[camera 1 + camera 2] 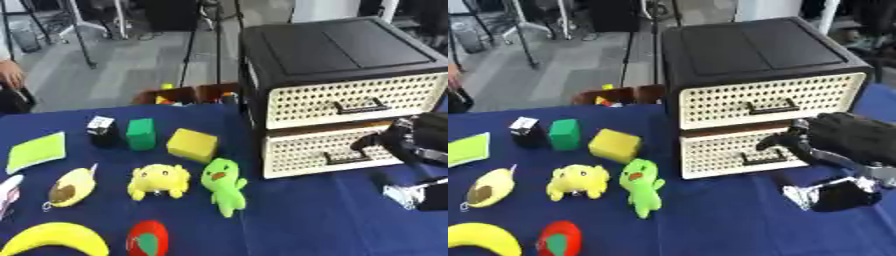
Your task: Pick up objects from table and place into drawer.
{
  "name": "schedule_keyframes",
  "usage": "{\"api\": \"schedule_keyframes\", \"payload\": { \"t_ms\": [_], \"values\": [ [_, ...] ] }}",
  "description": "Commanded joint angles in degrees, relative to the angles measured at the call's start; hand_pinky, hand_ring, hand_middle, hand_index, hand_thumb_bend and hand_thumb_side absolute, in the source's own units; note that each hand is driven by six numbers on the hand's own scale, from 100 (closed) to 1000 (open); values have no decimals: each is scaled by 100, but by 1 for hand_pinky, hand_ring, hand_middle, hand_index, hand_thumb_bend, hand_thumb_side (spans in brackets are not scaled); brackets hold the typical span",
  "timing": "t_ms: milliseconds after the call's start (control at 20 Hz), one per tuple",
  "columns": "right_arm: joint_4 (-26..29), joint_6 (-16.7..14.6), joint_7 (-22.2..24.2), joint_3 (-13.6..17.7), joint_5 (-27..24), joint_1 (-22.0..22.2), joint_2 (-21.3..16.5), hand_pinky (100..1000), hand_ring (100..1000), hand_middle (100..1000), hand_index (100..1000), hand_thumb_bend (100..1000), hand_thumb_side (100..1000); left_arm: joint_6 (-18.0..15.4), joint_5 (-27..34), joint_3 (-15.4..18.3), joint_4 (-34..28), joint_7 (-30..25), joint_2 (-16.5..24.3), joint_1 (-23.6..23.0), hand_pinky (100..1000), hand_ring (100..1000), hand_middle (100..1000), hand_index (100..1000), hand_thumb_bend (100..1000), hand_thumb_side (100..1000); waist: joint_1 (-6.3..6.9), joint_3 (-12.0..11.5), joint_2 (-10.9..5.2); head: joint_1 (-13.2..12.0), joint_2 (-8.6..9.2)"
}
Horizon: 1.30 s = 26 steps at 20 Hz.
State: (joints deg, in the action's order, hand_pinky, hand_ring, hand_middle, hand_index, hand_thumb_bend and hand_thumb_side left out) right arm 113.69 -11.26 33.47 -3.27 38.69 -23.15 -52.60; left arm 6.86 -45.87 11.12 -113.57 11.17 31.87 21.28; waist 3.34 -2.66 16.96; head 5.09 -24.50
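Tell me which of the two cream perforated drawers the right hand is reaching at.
The lower cream perforated drawer: the right hand sits level with its black handle; the upper cream perforated drawer lies above the hand.

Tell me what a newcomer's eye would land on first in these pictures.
The black drawer cabinet with cream perforated fronts dominates the right side, and the robot's right hand reaches at its lower drawer. To the left on the blue table lie bright toys: a green plush, a yellow plush, a banana.
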Motion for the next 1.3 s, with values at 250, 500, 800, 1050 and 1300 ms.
{"api": "schedule_keyframes", "payload": {
  "t_ms": [250, 500, 800, 1050, 1300],
  "values": [
    [90, 457, 31, -61, 233, -25, -16, 100, 193, 150, 857, 100, 437, -16, 29, 17, -102, -61, 150, 82, 642, 742, 808, 954, 100, 955, 0, -23, -66, 33, 92],
    [90, 715, 15, -64, 309, -36, 46, 100, 186, 143, 854, 100, 438, -21, 37, 5, -102, -97, 142, 95, 641, 742, 806, 952, 100, 954, 13, -49, -35, 44, 115],
    [90, 987, 46, -92, 320, -99, 101, 100, 185, 143, 861, 100, 432, -35, 46, -8, -102, -134, 131, 113, 640, 741, 800, 947, 100, 953, 27, -81, -7, 75, 146],
    [90, 1289, 166, -123, 362, -163, 145, 100, 184, 142, 860, 100, 421, -38, 52, -9, -102, -149, 128, 119, 640, 741, 798, 943, 100, 952, 36, -96, 9, 82, 165],
    [82, 1522, 316, -147, 419, -279, 166, 100, 183, 142, 858, 100, 409, -35, 53, 0, -102, -138, 122, 121, 640, 741, 799, 943, 100, 952, 41, -104, 20, 93, 195]
  ]
}}
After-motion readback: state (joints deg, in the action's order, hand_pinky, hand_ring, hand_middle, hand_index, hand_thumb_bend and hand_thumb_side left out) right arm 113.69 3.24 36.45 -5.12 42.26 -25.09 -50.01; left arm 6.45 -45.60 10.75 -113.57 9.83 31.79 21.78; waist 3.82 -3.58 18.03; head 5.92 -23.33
